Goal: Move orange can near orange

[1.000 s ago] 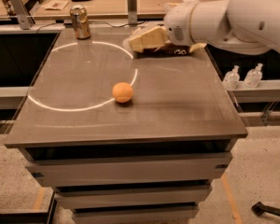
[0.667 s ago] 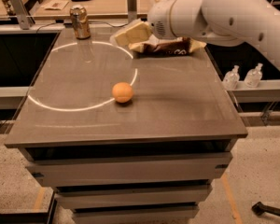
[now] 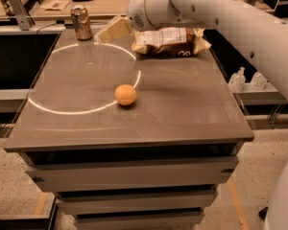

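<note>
The gripper hangs well above the far side of the table. It is a tan wedge at the end of the 1 thick white arm, which reaches in from the right. From where I stand I cannot tell whether it is spread or pressed together.

The orange can stands upright just ahead of the gripper's tip, on the side it points to. The can is near the gripper but apart from it, with a sliver of tabletop showing between the 2. Its silver top sits about level with the gripper.

The orange lies well apart from the gripper, out toward the middle of the tabletop and on the near side of it. It rests on the line of a thin bright ring that curves across the grey surface. The far arc of that ring passes just below the gripper and close to the foot of the can. The can and the fruit are well apart from each other.

Behind the gripper, under the wrist of the arm, a brown-and-white snack bag lies flat along the far edge. Further back on that side, off the table and lower down, 2 small pale bottles stand on a ledge. Drawer fronts are stacked below the tabletop, well below the gripper
</note>
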`<state>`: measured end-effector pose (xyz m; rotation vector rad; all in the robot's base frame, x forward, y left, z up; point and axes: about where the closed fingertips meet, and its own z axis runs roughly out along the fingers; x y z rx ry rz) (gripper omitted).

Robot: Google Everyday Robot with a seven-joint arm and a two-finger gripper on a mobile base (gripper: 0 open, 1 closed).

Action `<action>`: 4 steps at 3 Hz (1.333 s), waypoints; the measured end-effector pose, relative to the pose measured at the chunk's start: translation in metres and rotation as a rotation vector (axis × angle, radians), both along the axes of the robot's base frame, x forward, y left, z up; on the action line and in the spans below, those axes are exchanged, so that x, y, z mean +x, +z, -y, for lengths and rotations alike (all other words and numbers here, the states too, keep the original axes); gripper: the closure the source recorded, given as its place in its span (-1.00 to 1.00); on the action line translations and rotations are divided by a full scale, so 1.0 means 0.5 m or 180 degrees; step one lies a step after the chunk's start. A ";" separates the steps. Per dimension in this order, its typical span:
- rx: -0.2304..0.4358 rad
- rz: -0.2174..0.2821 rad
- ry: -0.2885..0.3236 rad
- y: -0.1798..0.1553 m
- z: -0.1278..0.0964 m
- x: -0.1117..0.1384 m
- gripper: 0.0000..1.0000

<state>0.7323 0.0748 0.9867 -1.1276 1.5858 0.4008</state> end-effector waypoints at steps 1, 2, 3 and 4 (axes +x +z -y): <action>0.0000 0.0000 0.0000 0.000 0.000 0.000 -1.00; 0.0148 -0.0006 -0.0085 -0.015 -0.007 0.056 -1.00; 0.0238 -0.0001 -0.0038 -0.045 -0.028 0.137 -1.00; 0.0192 -0.0080 0.0218 -0.117 -0.073 0.206 -1.00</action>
